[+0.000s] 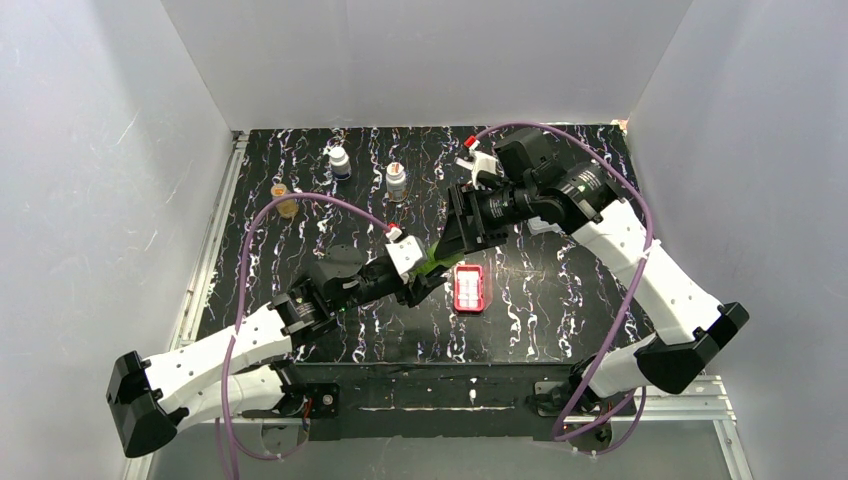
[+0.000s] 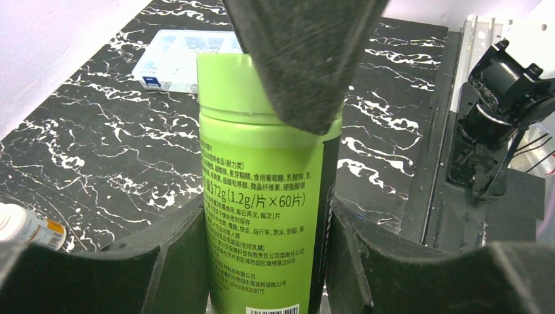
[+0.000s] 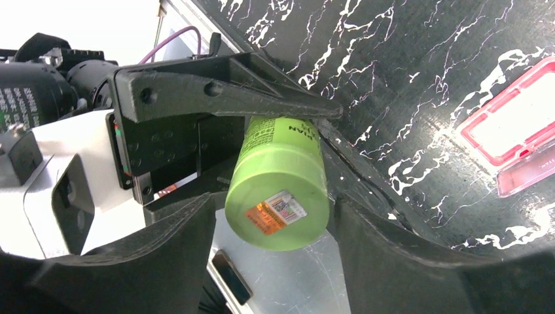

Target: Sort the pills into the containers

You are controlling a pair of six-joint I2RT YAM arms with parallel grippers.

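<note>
A green pill bottle (image 1: 435, 262) with printed text (image 2: 262, 196) hangs above the table, held by its body. My left gripper (image 1: 425, 282) (image 2: 268, 212) is shut on it, both fingers pressed to its sides. My right gripper (image 1: 452, 243) (image 3: 271, 203) stands at the bottle's lid (image 3: 278, 203), one finger on each side with a narrow gap, so it is open. One of its fingers (image 2: 307, 59) crosses the lid in the left wrist view. The red pill case (image 1: 469, 288) (image 3: 517, 124) lies on the table just right of the bottle, whitish compartments facing up. No loose pills show.
Two small white bottles (image 1: 339, 162) (image 1: 397, 181) and an orange one (image 1: 286, 201) stand at the back left. A clear organiser box (image 2: 186, 59) lies farther off in the left wrist view. Another small bottle (image 2: 26, 226) lies at that view's lower left.
</note>
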